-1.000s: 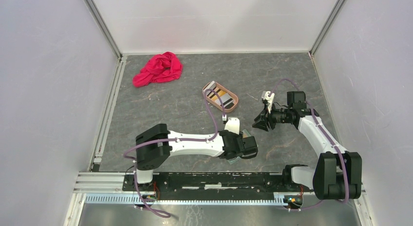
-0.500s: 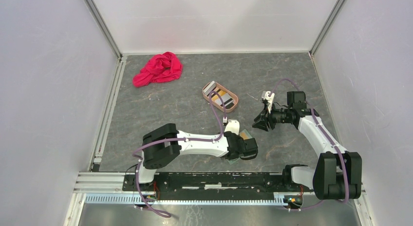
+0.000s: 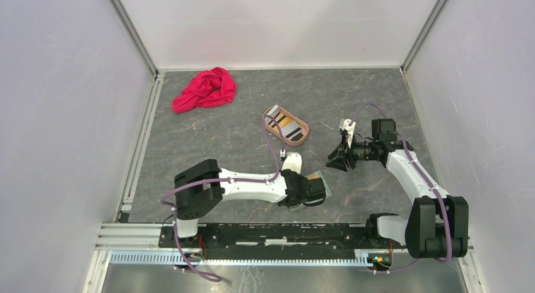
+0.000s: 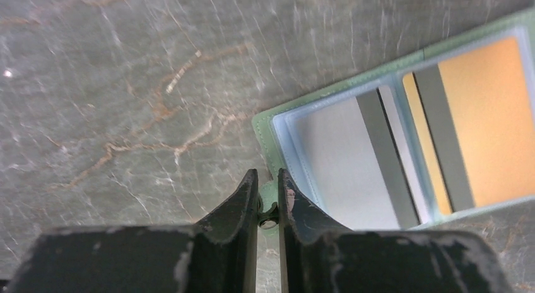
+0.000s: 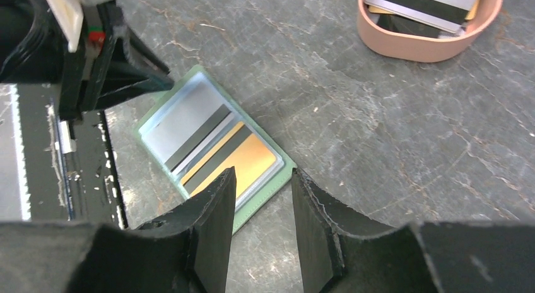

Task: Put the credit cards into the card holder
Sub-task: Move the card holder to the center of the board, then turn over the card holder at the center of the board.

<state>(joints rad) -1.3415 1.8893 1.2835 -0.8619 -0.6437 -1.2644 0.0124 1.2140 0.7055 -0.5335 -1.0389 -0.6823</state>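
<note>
Black fingers of the left gripper (image 4: 267, 182) stand almost pressed together, pinching the small snap tab (image 4: 267, 203) of the card holder (image 4: 270, 125). A second ago I had them far wider. The holder lies open and flat on the grey stone-patterned table (image 4: 126, 84), filling the right half of the left wrist frame. A grey card (image 4: 337, 167) sits in one pale blue pocket and an orange card (image 4: 495, 116) in the next, each with a dark stripe.

In the top view the left wrist has drawn toward the left of the frame since the earlier picture, baring more of the holder at lower centre. The forearm lies low and nearly level, with its elbow at lower left.

Right gripper (image 5: 262, 201): fingers spread with nothing between them, poised above the table near the holder's lower corner. Its arm reaches up and leftward from the lower right, unchanged. More cards (image 5: 419, 5) lie in the pinkish tray (image 5: 410, 48), upper right of the right wrist frame. A red cloth (image 3: 205, 89) lies upper left in the top view.
</note>
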